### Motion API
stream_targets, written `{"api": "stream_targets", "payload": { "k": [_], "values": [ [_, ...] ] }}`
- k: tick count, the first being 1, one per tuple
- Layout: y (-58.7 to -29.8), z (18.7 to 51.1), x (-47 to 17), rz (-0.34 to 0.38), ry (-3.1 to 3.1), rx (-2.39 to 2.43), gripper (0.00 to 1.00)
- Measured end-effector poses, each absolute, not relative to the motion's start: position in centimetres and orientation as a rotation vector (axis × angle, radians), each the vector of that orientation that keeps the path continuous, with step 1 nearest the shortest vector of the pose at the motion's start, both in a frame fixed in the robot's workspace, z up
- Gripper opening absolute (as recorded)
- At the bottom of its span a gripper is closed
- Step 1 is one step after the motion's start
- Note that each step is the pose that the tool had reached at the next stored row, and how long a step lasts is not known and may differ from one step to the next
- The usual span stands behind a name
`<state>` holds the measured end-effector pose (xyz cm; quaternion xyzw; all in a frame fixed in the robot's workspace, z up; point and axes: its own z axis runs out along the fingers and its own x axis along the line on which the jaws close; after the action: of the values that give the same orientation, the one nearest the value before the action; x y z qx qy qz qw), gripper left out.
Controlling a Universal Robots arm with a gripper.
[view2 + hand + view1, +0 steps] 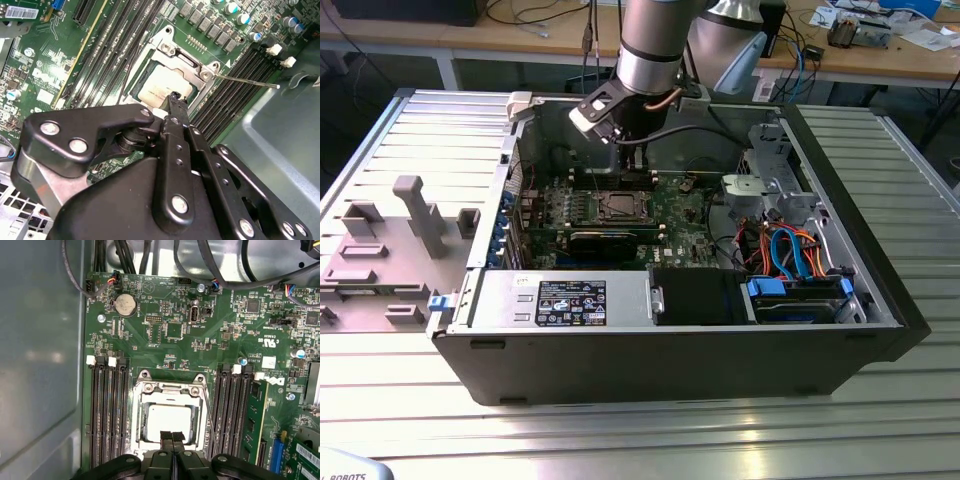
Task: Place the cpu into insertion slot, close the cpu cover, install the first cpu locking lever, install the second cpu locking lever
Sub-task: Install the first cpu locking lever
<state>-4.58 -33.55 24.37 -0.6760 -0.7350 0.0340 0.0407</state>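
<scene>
The cpu (169, 421) lies flat in the insertion slot (141, 426) on the green board, its pale metal top showing in both wrist views (162, 85). The cpu cover (170, 391) lies down around it as a silver frame (187, 62). My gripper (172, 436) is shut, its two black fingertips pressed together with nothing between them, right over the cpu's edge nearest the gripper body (175, 97). A thin locking lever (210, 417) runs along one side of the socket, and its rod (247, 81) sticks out free over the memory slots. In the exterior view the socket (620, 207) sits under the arm.
Black memory slots (105, 410) flank the socket on both sides. A coin battery (125, 304) and cables (125, 255) lie beyond it. The grey case wall (40, 365) stands close by. In the exterior view, the power supply (570, 300) and drive cables (790, 250) fill the open case.
</scene>
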Motion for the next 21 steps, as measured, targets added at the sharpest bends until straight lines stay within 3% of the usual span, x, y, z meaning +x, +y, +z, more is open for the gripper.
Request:
{"api": "stream_targets", "payload": {
  "k": [21],
  "values": [
    [-33.54,24.37,-4.58,0.110,-2.347,-1.966,0.11]
  ]
}}
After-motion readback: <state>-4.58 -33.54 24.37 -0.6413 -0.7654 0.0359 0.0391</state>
